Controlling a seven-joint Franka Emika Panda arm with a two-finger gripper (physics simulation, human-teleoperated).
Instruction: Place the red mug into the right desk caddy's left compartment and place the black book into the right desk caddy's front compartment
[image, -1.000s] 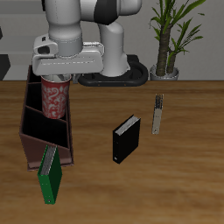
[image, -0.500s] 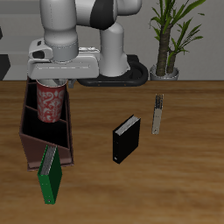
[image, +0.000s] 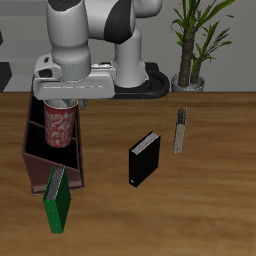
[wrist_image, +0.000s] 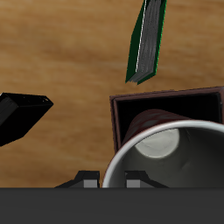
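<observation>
My gripper (image: 62, 101) is shut on the rim of the red mug (image: 61, 124), which hangs upright above the right desk caddy (image: 32, 150). In the wrist view the mug's pale rim and grey inside (wrist_image: 163, 147) fill the space over the caddy's dark wall (wrist_image: 115, 115). The black book (image: 144, 158) stands upright on the table, well apart from the caddy, and also shows in the wrist view (wrist_image: 21, 119).
A green book (image: 56, 198) stands upright just in front of the caddy, near the table's front edge; it also shows in the wrist view (wrist_image: 147, 40). A small grey upright object (image: 180, 130) stands behind the black book. A potted plant (image: 190, 45) and the robot base (image: 135, 80) are at the back.
My gripper has moved down and a little sideways with the red mug, and the mug now hangs lower over the caddy. The books have not moved.
</observation>
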